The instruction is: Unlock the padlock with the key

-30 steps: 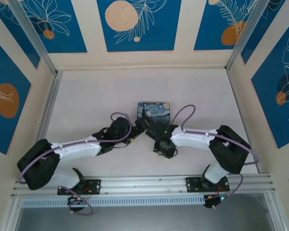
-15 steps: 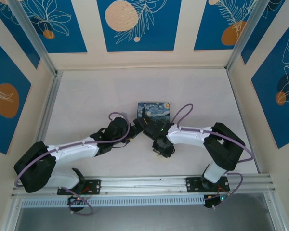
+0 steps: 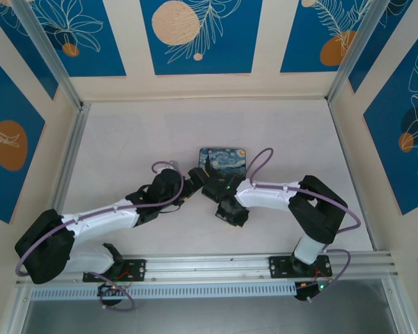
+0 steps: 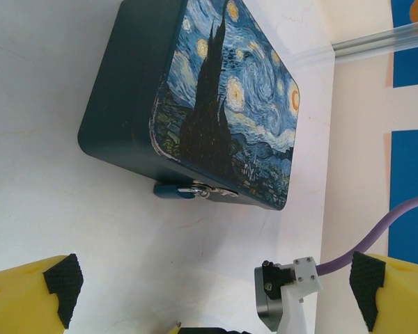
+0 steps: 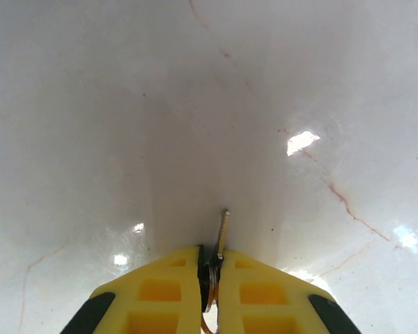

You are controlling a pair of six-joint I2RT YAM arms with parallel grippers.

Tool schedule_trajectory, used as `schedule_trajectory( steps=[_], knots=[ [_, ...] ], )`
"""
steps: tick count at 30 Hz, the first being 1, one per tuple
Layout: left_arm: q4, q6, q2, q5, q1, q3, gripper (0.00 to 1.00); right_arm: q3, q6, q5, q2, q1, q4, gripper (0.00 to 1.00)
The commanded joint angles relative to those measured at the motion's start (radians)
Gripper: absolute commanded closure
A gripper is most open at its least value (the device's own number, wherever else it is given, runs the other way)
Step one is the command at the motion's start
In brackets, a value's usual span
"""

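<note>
The box (image 4: 223, 104) wore a swirly starry-night print, before the wide-apart left claw (image 4: 214, 282); close up, the right claw (image 5: 209, 256) clamped the slim silvery key (image 5: 223, 228).

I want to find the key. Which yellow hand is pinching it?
The right hand: it is squeezed shut on the thin silvery key, which pokes out in front. The left hand stands wide open, holding nothing.

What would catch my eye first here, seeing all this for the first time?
Probably the starry-night block, a dark blue slab with a swirling blue-and-yellow painting, lying mid-table just beyond the two arms. Then the bright yellow fingers: the right hand pinches a slim silvery key over the white table, while the left hand gapes wide open facing the block.
</note>
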Motion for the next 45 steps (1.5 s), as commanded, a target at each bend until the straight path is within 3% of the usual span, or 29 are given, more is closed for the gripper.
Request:
schedule_trajectory(
  steps=[1, 7, 11, 19, 23, 33, 45],
  knots=[
    [-0.037, 0.038, -0.019, -0.001, -0.005, -0.005, 0.00, -0.081, -0.053, -0.081, 0.039, 0.016, 0.089, 1.00],
    [-0.080, 0.118, -0.012, 0.013, -0.004, 0.027, 0.00, -0.131, -0.177, -0.029, -0.190, -0.022, 0.116, 1.00],
    [-0.038, 0.147, 0.010, 0.076, -0.004, 0.049, 0.00, -0.157, -0.198, -0.045, -0.391, -0.112, 0.134, 1.00],
    [0.190, -0.047, 0.139, 0.242, -0.003, 0.112, 0.00, -0.245, -0.178, -0.061, -0.671, -0.292, 0.413, 1.00],
    [0.299, -0.151, 0.192, 0.251, -0.007, 0.152, 0.06, -0.275, -0.130, -0.046, -0.697, -0.341, 0.520, 1.00],
    [0.454, -0.271, 0.299, 0.206, -0.036, 0.201, 0.46, -0.319, -0.018, -0.021, -0.660, -0.353, 0.703, 1.00],
    [0.529, -0.315, 0.359, 0.163, -0.064, 0.221, 0.61, -0.329, 0.014, -0.021, -0.642, -0.352, 0.744, 1.00]
  ],
)
